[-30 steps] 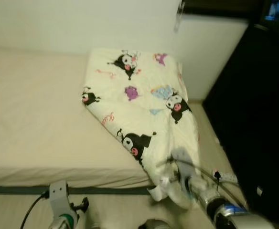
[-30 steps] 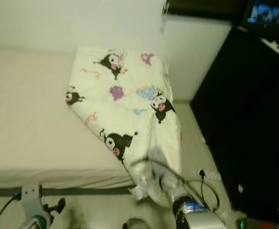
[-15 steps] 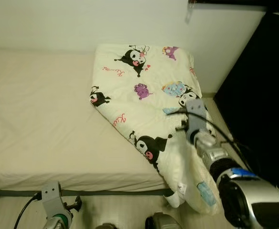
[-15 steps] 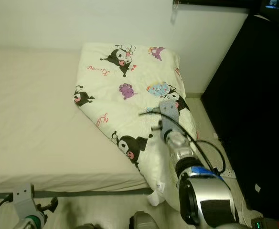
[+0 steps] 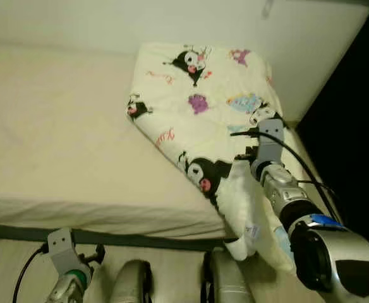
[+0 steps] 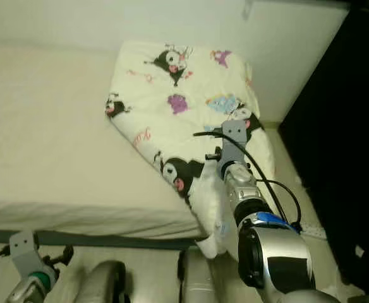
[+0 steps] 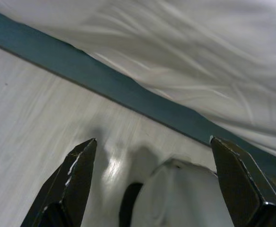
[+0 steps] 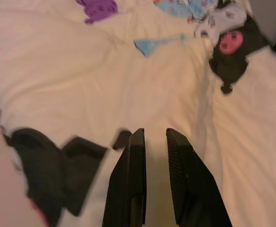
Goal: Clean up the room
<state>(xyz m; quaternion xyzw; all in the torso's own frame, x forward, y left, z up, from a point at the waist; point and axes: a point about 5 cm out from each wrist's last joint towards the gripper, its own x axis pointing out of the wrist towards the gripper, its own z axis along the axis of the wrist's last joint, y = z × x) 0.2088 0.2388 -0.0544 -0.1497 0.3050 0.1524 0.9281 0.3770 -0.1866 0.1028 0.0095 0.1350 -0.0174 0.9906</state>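
1. Low on the left, the left gripper (image 7: 152,184) hangs idle near the floor (image 7: 38,104) beside the bed, its two black fingers spread wide apart with nothing between them. The floor looks like pale wood grain, and a dark teal band (image 7: 128,92) runs along the bed's base under the hanging sheet.

2. The bed (image 5: 52,139) takes up the left and middle: a flat cream sheet, smooth with soft creases, draped over the near edge.

3. The quilt (image 5: 197,95) lies on the right part of the bed, set at an angle. It is puffy, cream cotton printed with black cartoon figures plus purple and blue motifs. Its near corner spills off the bed's edge and sags toward the floor as a limp bundle.

4. The right gripper (image 8: 152,142) is up over the quilt near that drooping corner. Its fingers are almost together, with only a thin gap, and I cannot tell whether any cloth is pinched in it.

5. I judge the step in hand is getting the hanging corner back onto the bed. To do it well, pinch a thick fold rather than a single layer, lift high enough to clear the mattress edge, then carry it inward and lay it flat so the soft fabric does not slide off again.

6. Far right stands dark furniture (image 5: 361,126), close to the arm.
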